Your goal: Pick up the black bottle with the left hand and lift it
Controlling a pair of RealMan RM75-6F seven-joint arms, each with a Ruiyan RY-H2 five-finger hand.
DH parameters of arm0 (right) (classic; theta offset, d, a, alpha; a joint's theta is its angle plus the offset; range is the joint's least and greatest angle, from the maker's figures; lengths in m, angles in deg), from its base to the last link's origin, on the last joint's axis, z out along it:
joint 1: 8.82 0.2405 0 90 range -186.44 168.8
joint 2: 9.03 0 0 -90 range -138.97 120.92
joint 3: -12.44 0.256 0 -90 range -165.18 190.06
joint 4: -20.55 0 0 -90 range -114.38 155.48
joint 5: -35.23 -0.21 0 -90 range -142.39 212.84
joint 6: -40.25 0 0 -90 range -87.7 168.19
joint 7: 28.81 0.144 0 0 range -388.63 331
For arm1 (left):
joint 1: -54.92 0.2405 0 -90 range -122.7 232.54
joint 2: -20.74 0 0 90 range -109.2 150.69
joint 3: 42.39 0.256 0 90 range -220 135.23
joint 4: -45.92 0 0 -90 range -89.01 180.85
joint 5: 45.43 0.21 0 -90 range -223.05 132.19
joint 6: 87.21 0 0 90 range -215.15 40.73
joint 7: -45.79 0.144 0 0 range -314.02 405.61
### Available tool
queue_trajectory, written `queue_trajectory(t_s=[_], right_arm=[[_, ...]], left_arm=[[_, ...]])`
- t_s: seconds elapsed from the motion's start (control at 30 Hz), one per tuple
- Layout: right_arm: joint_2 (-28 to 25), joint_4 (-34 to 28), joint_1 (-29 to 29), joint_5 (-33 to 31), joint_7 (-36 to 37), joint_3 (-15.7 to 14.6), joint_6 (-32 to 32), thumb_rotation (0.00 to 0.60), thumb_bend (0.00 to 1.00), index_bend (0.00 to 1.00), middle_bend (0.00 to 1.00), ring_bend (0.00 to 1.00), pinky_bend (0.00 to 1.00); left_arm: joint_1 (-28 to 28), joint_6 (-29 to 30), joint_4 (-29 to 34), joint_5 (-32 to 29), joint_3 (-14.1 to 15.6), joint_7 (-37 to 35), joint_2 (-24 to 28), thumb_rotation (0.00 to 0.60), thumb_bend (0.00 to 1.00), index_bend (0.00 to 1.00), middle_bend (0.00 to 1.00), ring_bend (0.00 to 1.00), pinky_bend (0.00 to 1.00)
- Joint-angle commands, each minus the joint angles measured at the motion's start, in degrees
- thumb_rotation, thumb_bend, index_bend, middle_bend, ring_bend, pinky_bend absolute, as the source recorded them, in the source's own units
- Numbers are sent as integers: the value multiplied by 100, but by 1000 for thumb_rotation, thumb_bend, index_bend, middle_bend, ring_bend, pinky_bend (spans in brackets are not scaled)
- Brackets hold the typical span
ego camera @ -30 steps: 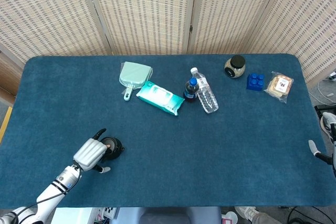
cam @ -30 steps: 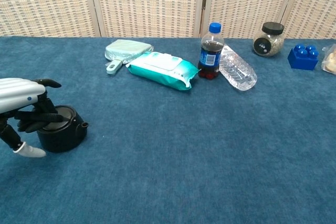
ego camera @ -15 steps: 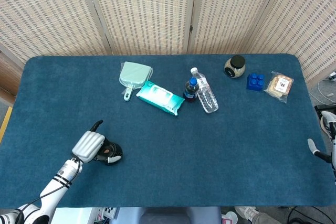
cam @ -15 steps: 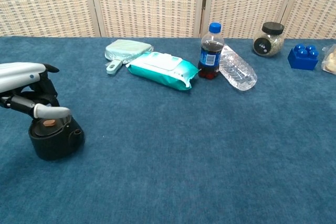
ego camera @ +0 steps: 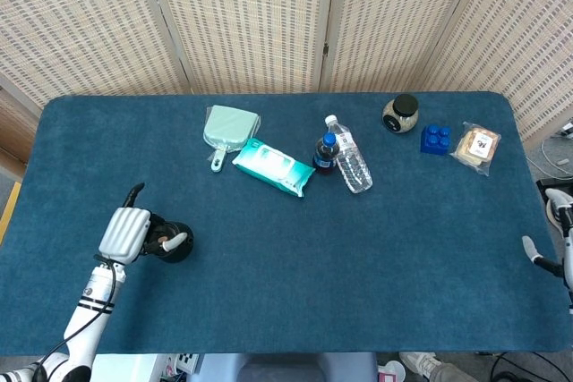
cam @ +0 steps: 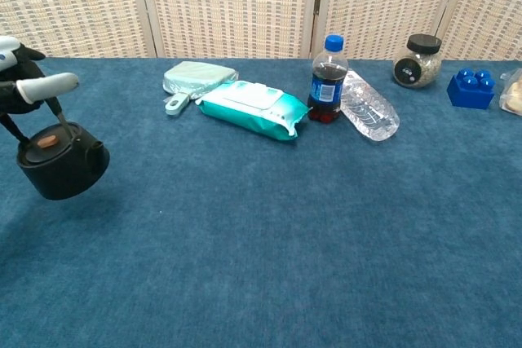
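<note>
Lifted since a second ago, the black bottle now hangs clear of the blue desk, where it earlier sat on the cloth near the front left corner. My left hand grasps it from above, fingers hooked around its top; the squat, round body tilts slightly beneath them. In the chest view the hand sits at the far left edge of the picture, partly cut off. I judge the lift step to be underway, perhaps nearly complete. What comes next calls for holding the grip firm and keeping the bottle steady, since the tilt suggests it could swing or slip.

My right hand shows only as a sliver past the desk's right edge; it is open.

Along the back edge lie a mint dustpan, a wipes pack, a cola bottle, a clear water bottle, a jar, a blue block and a wrapped snack.
</note>
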Motion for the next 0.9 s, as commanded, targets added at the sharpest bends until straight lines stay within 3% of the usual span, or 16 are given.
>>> queue_trajectory(t_s=[0.03, 0.17, 0.7, 0.9], right_arm=[[3, 3, -4, -2, -1, -6, 2, 600, 292, 135, 185, 32, 68], [7, 5, -28, -11, 1, -20, -14, 600, 291, 135, 185, 32, 68], [-9, -40, -84, -13, -10, -35, -70, 600, 291, 135, 185, 32, 68], [-5, -37, -82, -8, -7, -39, -59, 600, 292, 135, 185, 32, 68]], left_arm=[[42, 54, 20, -62, -37, 35, 9, 127, 147, 1000, 1000, 886, 59], [87, 125, 8, -152, -66, 105, -16, 321, 200, 1000, 1000, 890, 76], [146, 246, -126, -133, -92, 97, -97, 397, 260, 1000, 1000, 898, 115], [166, 253, -149, -52, -50, 46, -92, 498, 264, 1000, 1000, 899, 131]])
